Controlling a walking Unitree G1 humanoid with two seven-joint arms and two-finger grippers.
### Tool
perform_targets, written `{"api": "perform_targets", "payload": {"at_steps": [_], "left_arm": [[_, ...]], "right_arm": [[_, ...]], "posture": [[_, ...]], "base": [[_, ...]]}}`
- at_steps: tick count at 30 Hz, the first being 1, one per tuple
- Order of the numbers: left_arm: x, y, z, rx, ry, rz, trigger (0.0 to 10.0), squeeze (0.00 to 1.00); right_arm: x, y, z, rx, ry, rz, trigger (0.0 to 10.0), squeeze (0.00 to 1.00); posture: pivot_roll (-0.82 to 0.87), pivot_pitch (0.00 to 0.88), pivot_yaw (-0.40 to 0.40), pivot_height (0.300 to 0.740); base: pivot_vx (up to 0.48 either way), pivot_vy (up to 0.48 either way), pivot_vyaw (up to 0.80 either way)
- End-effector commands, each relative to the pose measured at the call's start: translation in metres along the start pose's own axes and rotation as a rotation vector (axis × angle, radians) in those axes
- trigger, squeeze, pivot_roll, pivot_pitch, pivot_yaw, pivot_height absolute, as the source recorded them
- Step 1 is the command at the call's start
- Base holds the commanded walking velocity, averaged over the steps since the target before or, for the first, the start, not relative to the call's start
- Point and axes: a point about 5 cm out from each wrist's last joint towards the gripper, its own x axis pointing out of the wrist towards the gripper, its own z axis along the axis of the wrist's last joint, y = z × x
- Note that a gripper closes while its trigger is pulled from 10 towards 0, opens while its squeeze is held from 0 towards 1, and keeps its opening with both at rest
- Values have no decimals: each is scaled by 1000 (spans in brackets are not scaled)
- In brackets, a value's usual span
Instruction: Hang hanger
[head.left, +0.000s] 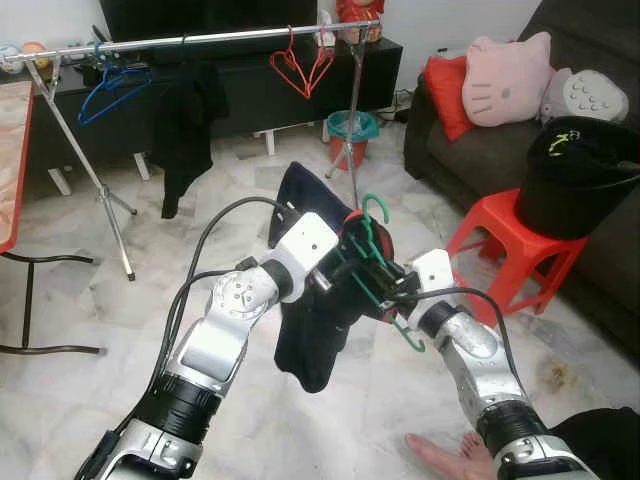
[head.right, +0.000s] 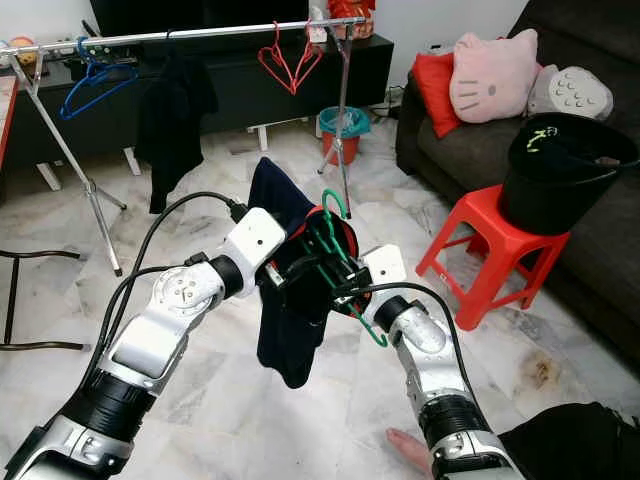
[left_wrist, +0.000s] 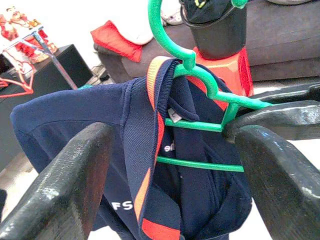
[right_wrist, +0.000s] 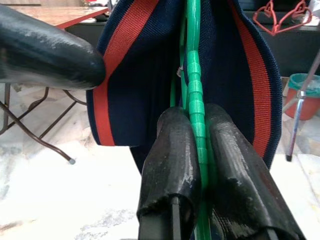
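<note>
At the centre of the frame, the green plastic hanger (head.left: 378, 262) carries a navy shirt with an orange-red collar stripe (head.left: 310, 330), held up between both arms. The right gripper (right_wrist: 197, 150) is pinched tight on the hanger's green bar. The left gripper (left_wrist: 170, 165) stands spread, its fingers either side of the collar and not clamping it (one finger may brush the hanger's shoulder).

The risk, as I judge it, is the shirt sliding off one hanger arm while being lifted, since only the hanger is gripped and the cloth hangs unevenly. The hook could also miss the silver metal clothes rail (head.left: 200, 40) at the upper part of the frame, which is well apart from the hanger.

Open rail lies between the black hanging garment (head.left: 185, 125) and the red wire hangers (head.left: 300, 65). The red plastic stool (head.left: 510, 250) crowds the right side.
</note>
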Motion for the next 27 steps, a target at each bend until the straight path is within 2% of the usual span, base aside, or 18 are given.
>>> {"api": "perform_targets", "payload": {"at_steps": [1, 7, 10, 27], "left_arm": [[2, 6, 3, 33, 5, 29, 10000, 0], [4, 17, -8, 65, 92, 137, 10000, 0], [3, 19, -13, 56, 119, 150, 10000, 0], [6, 23, -13, 35, 112, 180, 10000, 0]], "right_arm": [[5, -1, 19, -20, -97, 8, 0, 0], [4, 1, 21, -18, -110, 26, 0, 0], [3, 4, 21, -13, -112, 49, 0, 0], [2, 17, 21, 21, -117, 147, 0, 0]], "posture": [[-103, 0, -27, 740], [-110, 0, -24, 740], [-112, 0, -24, 740], [-110, 0, -24, 740]], "base": [[0, 0, 0], [0, 0, 0], [0, 0, 0], [0, 0, 0]]}}
